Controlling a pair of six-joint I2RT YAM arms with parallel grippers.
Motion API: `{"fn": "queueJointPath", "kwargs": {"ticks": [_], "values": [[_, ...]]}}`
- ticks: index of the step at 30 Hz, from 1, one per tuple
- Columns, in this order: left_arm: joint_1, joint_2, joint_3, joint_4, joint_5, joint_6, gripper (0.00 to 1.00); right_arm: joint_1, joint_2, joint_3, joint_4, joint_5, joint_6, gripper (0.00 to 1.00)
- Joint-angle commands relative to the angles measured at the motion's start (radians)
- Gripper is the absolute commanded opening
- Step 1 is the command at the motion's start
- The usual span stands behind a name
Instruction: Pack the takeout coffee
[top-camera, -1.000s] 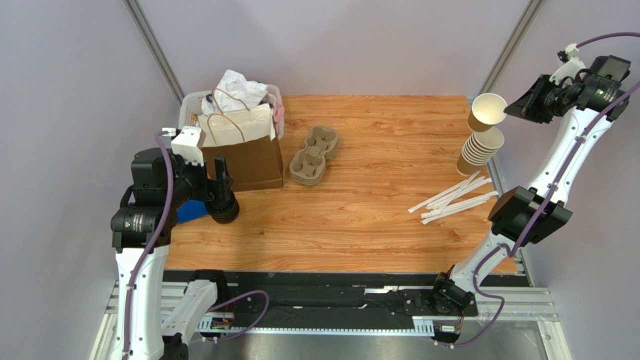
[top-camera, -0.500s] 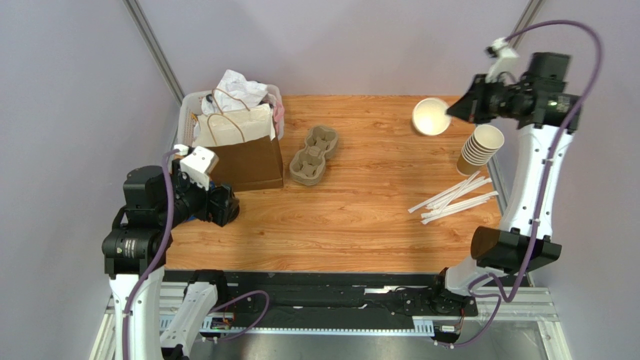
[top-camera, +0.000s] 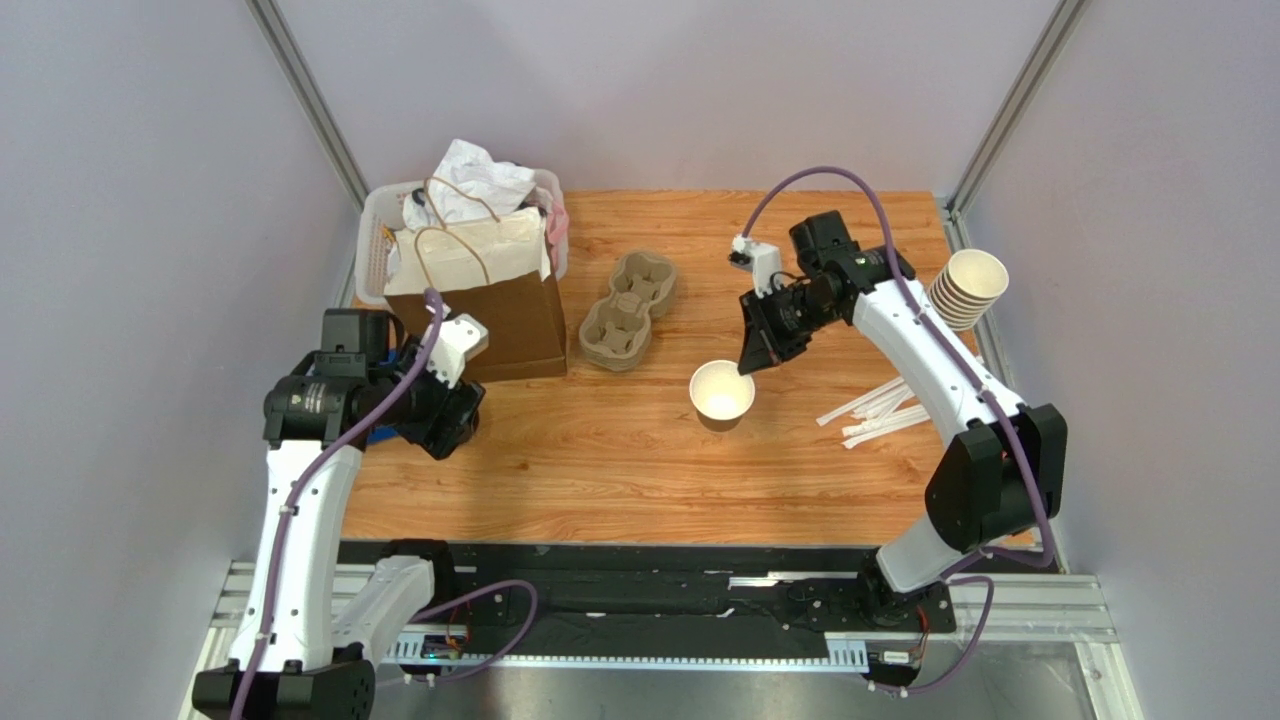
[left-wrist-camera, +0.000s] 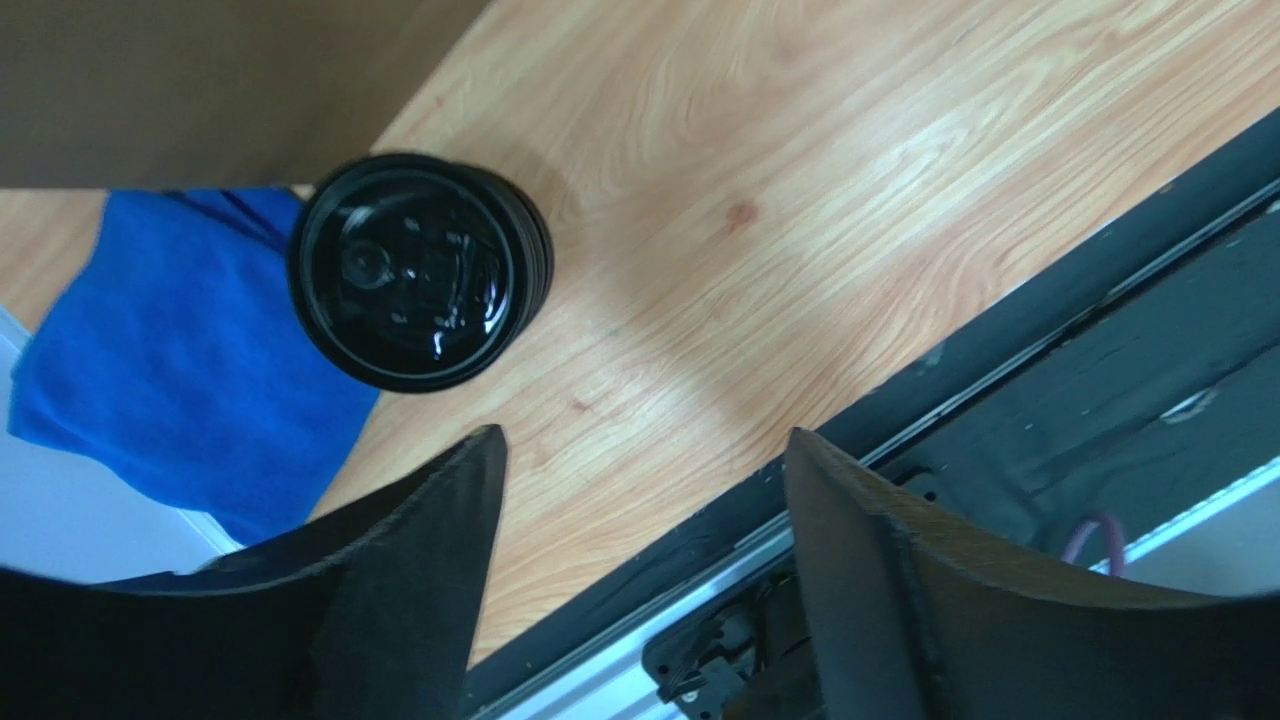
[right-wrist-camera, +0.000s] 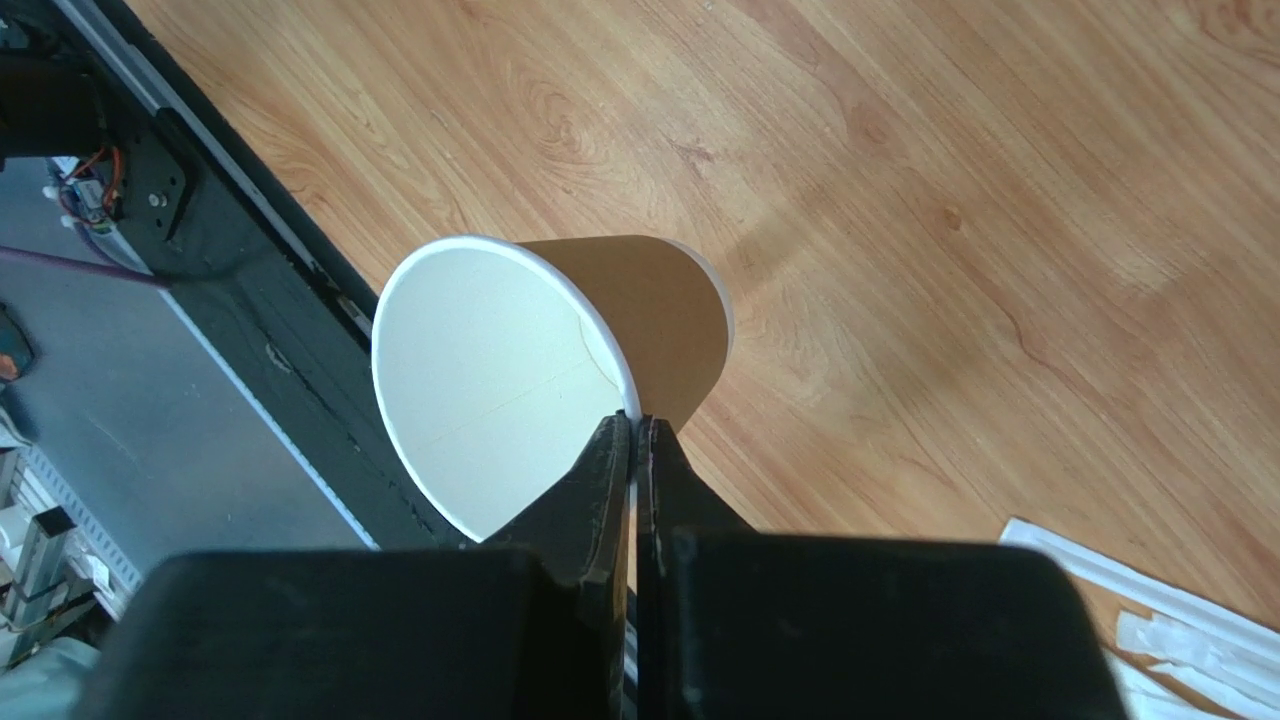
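The takeout coffee is out of view. A lidless tan paper cup (top-camera: 721, 392) with a white inside (right-wrist-camera: 496, 375) is near the middle of the table, tilted. My right gripper (top-camera: 747, 360) is shut on its rim (right-wrist-camera: 633, 428), one finger inside and one outside the wall. A stack of black lids (left-wrist-camera: 418, 270) stands at the table's near left, partly over a blue cloth (left-wrist-camera: 181, 360). My left gripper (top-camera: 440, 416) hovers there, open and empty (left-wrist-camera: 643, 438), with the lids just beyond its fingertips and the table's front edge below them.
A brown paper bag (top-camera: 504, 323) stands at the back left in front of a clear bin (top-camera: 376, 210) of crumpled paper. Next to it lies a pulp cup carrier (top-camera: 628, 308). Stacked lidless cups (top-camera: 962, 288) and wrapped straws (top-camera: 887, 405) sit at the right.
My right arm has swung the cup from above the cup stack at the far right down to the table's middle. My left arm has turned and its jaws have narrowed a little.
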Motion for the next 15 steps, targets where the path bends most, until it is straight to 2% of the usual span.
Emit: {"fn": "queueJointPath", "kwargs": {"ticks": [1, 4, 10, 15], "values": [[0.004, -0.009, -0.074, 0.126, -0.082, 0.086, 0.66, 0.021, 0.028, -0.056, 0.16, 0.04, 0.05, 0.0], [0.002, 0.023, -0.122, 0.187, -0.104, 0.072, 0.58, 0.024, 0.049, -0.097, 0.203, 0.046, 0.074, 0.0], [0.002, 0.066, -0.199, 0.329, -0.182, 0.077, 0.56, 0.027, 0.077, -0.163, 0.278, 0.04, 0.11, 0.0], [0.002, 0.108, -0.225, 0.388, -0.181, 0.069, 0.55, 0.027, 0.115, -0.175, 0.309, 0.028, 0.125, 0.01]]}}
